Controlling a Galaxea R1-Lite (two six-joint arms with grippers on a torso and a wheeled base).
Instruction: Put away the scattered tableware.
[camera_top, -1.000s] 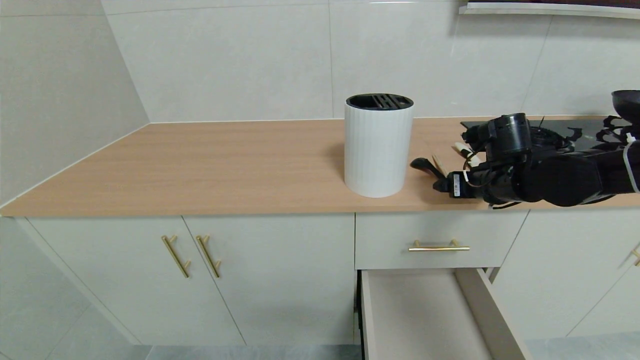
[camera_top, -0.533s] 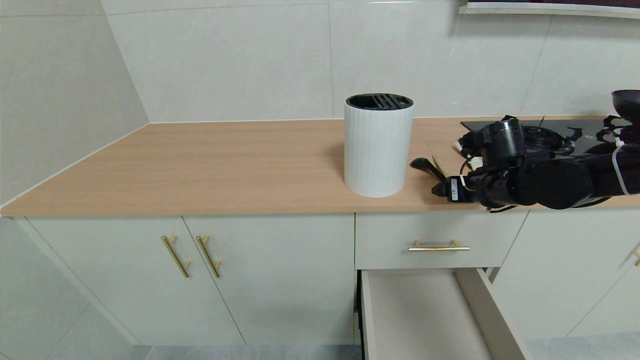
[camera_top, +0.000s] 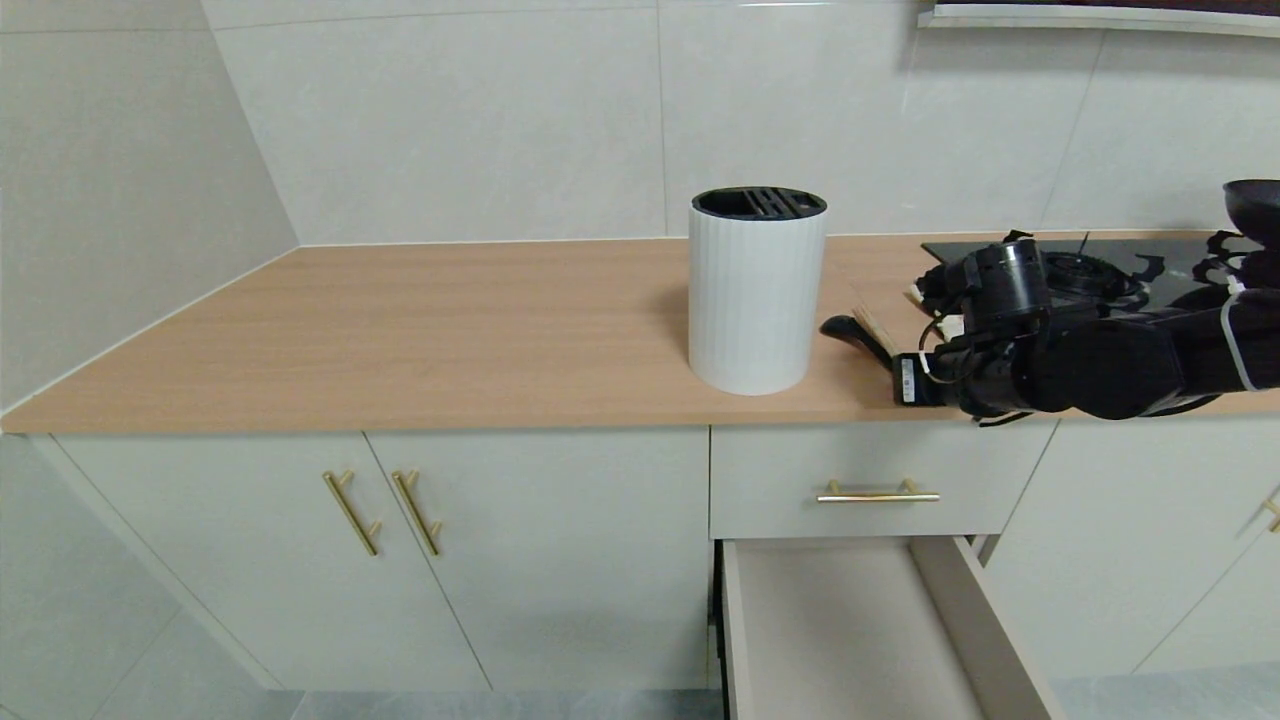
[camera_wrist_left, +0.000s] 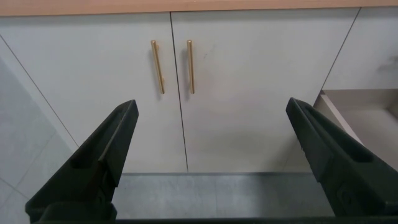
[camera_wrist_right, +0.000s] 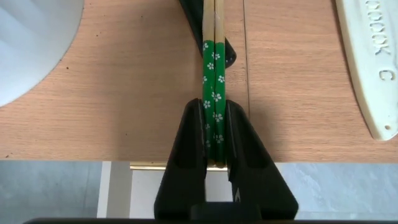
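Green-flowered chopsticks clamped in right gripper, low over countertop.

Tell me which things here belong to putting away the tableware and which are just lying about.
Job: chopsticks, clamped in the right gripper; white holder; black utensil and white utensil on the counter.
Lying about: hob; black pot; cabinet doors.

Soft, even light falls from above; the holder casts a faint shadow leftward on the counter, and the wall tiles carry a mild sheen. The chopsticks are sharp, with dim shadow beside the right gripper. The left gripper looks dark and slightly soft.
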